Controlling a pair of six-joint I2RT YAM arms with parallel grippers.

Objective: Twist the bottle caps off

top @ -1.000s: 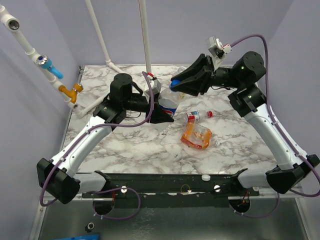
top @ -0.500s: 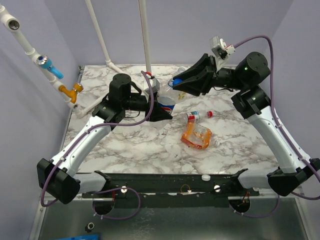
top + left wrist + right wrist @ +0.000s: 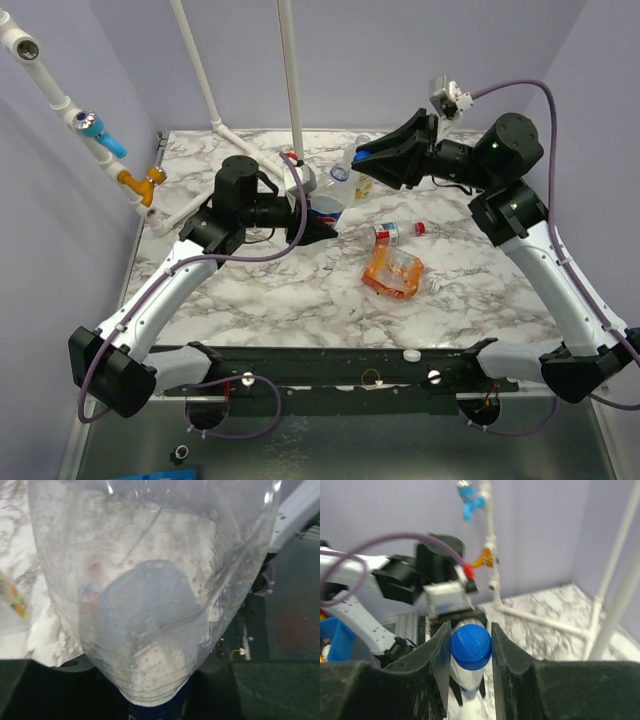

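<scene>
My left gripper (image 3: 318,226) is shut on the body of the clear Pepsi bottle (image 3: 328,204) and holds it tilted toward the right arm. The bottle fills the left wrist view (image 3: 150,580) and the fingers show at its bottom edge. Its open blue-ringed mouth (image 3: 340,173) shows. My right gripper (image 3: 362,158) is shut on the blue cap (image 3: 357,158), a short gap off the mouth. In the right wrist view the blue cap (image 3: 470,646) sits pinched between both fingers (image 3: 440,655), with the bottle neck (image 3: 468,685) behind it.
A small red-label bottle (image 3: 387,233) with a red cap (image 3: 420,228) lies mid-table. A crushed orange-label bottle (image 3: 393,270) lies in front of it. A bottle with a yellow label (image 3: 364,185) stands behind my right gripper. A white cap (image 3: 440,287) lies loose. A white pole (image 3: 291,80) stands at the back.
My right gripper has pulled back to the right with the blue cap, which came off the Pepsi bottle. My left gripper has drawn the bottle slightly left and lower.
</scene>
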